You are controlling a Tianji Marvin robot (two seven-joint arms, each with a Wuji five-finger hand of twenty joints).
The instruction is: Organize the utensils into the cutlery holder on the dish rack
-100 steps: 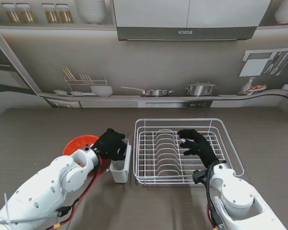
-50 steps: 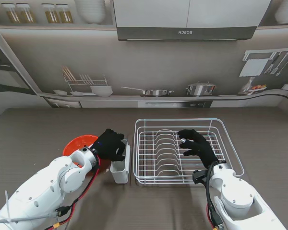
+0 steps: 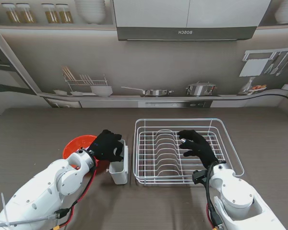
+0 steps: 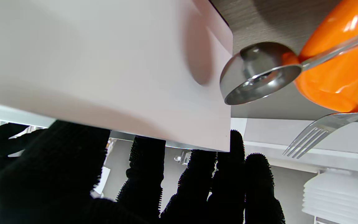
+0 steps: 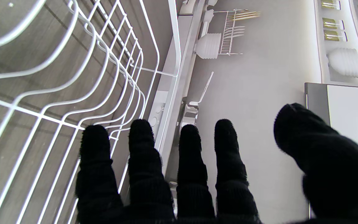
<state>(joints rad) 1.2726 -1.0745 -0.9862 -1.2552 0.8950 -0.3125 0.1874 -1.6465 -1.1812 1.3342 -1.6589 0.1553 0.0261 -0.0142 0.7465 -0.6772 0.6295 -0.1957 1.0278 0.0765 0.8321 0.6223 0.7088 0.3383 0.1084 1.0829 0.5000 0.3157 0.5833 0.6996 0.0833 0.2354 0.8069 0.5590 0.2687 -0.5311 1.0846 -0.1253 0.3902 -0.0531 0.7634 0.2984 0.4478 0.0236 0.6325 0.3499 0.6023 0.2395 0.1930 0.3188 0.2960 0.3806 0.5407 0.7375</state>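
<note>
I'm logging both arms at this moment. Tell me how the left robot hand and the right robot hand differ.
The left robot hand rests against the white cutlery holder; the right robot hand hovers over the wire dish rack. The left's fingers curl around the holder's rim; the right's are spread, holding nothing. Both wear black gloves.

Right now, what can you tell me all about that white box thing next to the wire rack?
The white cutlery holder is a narrow, open-topped tub that looks like smooth plastic. It stands upright against the left side of the wire dish rack, long side running away from me. The black-gloved left hand is at its rim, fingers over the top edge. An orange bowl sits just to its left. I cannot see anything inside it from here.
</note>
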